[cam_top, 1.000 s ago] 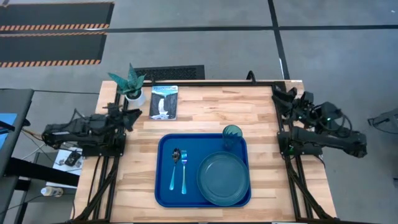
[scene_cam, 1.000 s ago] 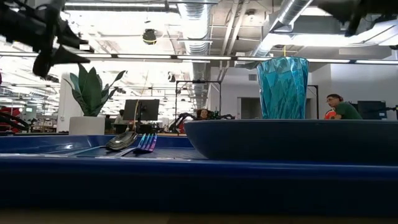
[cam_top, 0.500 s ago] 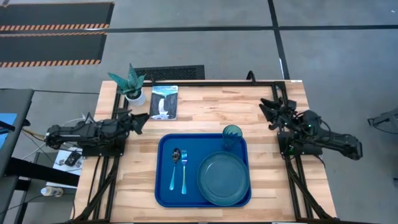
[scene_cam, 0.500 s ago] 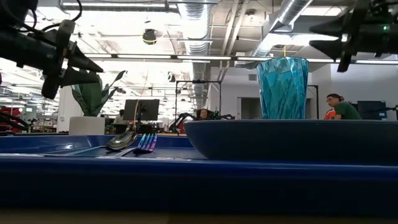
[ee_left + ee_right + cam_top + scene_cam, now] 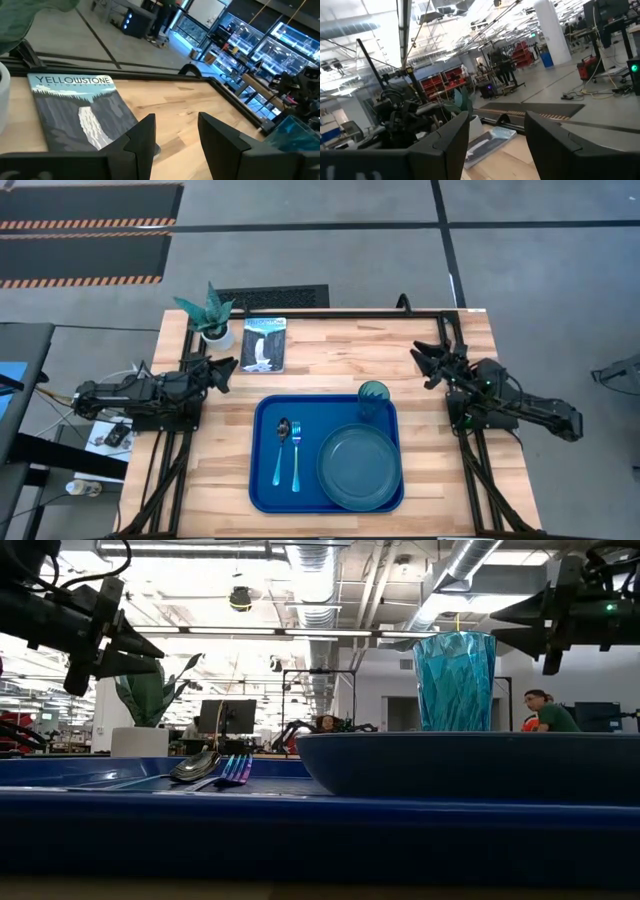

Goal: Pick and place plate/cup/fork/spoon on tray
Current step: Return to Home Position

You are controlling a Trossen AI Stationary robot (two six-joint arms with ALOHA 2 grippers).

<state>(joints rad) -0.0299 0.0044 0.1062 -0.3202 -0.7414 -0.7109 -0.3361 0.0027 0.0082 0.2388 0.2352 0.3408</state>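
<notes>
The blue tray (image 5: 262,480) lies at the table's near middle. On it rest the dark-teal plate (image 5: 358,467) at the right, the teal cup (image 5: 372,398) upright at the far right corner, and the spoon (image 5: 281,448) and fork (image 5: 296,452) side by side at the left. In the low view the cup (image 5: 455,680) stands behind the plate (image 5: 470,765). My left gripper (image 5: 226,370) is open and empty above the table's left edge, left of the tray. My right gripper (image 5: 422,364) is open and empty above the table's right side, right of the cup.
A picture booklet (image 5: 264,344) lies flat at the table's far left, also in the left wrist view (image 5: 80,112). A white pot with a teal plant (image 5: 212,320) stands at the far left corner. Bare wood lies around the tray.
My left gripper has gone toward the table's right edge and come lower, then eased back a little. My right gripper has swung toward the table's left edge, in over the table, and come lower. The things on the tray have kept still.
</notes>
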